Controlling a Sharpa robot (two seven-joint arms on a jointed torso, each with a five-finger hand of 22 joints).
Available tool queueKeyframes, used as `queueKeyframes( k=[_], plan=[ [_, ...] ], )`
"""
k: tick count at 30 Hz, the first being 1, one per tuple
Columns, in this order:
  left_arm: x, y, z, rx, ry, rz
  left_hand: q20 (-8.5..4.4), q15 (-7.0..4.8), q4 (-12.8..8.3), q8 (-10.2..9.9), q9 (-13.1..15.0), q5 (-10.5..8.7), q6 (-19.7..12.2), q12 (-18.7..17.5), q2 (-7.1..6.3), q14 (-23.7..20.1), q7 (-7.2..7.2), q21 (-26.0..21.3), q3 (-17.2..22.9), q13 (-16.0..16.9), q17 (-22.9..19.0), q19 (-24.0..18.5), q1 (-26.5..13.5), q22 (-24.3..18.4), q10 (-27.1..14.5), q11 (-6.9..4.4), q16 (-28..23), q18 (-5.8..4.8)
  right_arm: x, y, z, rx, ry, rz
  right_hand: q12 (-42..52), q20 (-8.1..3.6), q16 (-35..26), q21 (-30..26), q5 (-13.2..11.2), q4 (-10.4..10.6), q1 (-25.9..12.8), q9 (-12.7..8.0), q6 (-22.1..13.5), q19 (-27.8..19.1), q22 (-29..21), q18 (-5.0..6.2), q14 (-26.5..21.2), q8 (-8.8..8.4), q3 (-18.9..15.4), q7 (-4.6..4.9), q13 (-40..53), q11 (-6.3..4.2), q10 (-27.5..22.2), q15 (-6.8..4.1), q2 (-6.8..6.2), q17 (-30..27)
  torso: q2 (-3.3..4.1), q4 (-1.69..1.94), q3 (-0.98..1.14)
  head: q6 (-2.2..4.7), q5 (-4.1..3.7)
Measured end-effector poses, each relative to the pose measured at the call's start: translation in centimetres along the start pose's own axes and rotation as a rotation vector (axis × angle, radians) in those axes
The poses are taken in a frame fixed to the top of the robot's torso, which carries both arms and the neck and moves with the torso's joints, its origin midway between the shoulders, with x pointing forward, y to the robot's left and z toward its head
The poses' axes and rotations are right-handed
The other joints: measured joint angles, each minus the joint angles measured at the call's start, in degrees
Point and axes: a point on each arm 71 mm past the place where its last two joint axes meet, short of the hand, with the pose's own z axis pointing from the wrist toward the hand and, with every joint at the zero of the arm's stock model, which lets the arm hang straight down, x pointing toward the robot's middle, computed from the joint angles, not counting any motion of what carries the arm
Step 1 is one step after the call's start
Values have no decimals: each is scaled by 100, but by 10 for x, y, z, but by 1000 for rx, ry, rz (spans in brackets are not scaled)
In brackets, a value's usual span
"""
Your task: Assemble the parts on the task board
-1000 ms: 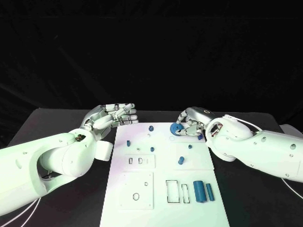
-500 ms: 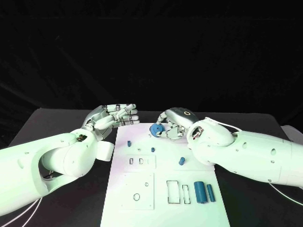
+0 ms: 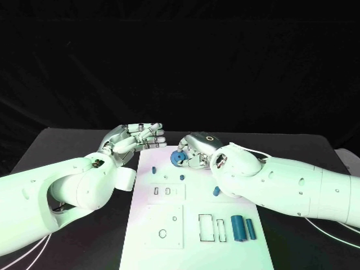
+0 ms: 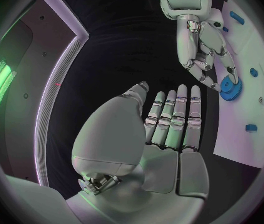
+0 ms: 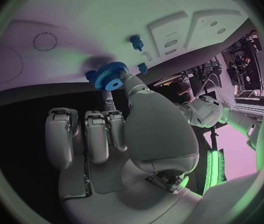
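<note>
The desk (image 3: pixel 75 147) was seen to carry the board (image 3: pixel 194 239) at its middle, and all places below are given from the board. The left arm (image 3: pixel 42 197) was laid along the board's left side, the right arm (image 3: pixel 301 185) across its right side.

The left hand (image 3: pixel 135 137) was held just off the board's far left corner, its fingers (image 4: pixel 172 115) straight and close together, nothing gripped in it. The right hand (image 3: pixel 198 151) was poised over the board's far end, and a blue gear (image 3: pixel 180 158) was pinched between its fingertips; in the right wrist view the gear (image 5: pixel 110 76) was seen grasped at the fingertips above the board's white surface (image 5: pixel 119 15), though whether it touched the board could not be told.

Two blue cylinders (image 3: pixel 242 227) were lying side by side near the board's near right part, just beside narrow rectangular slots (image 3: pixel 211 228). A smaller blue piece (image 3: pixel 216 191) was lying at the board's middle, by the right arm. Small blue pegs (image 3: pixel 152 169) were standing toward the board's far left part.
</note>
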Motion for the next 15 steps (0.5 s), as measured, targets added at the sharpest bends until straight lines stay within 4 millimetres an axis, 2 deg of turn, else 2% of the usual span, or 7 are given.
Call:
queueKeyframes(
  k=[11, 15],
  plan=[
    [0, 0, 0, 0, 0, 0, 0, 0, -17, 0, 0, 0, 0, 0, 0, 0, 0, 0, 17, 0, 0, 0, 0, -8, 0, 0, 0, 0, 8, 2, 6, 9, 27, -10, 0, 0, 0, 0, -4, 36, -1, 0, -9, 0, -1, 0, 0, -47, 36, -9, 0, 0, 0, 0, -3, -1, -2, -6, 5, -27, 9],
    [1, 0, 0, 0, 1, 0, 0, 0, -17, 0, 0, 0, 0, 0, 0, 0, 0, 0, 17, 0, 0, 0, 0, -8, 0, 0, 0, 0, 9, 3, 7, 15, 32, -13, 0, 0, 0, 0, -135, 65, -103, 17, -22, 0, -1, 0, 0, -167, 62, -19, 0, 14, 10, 0, -99, -1, -4, -7, 7, -31, 11]
  ],
)
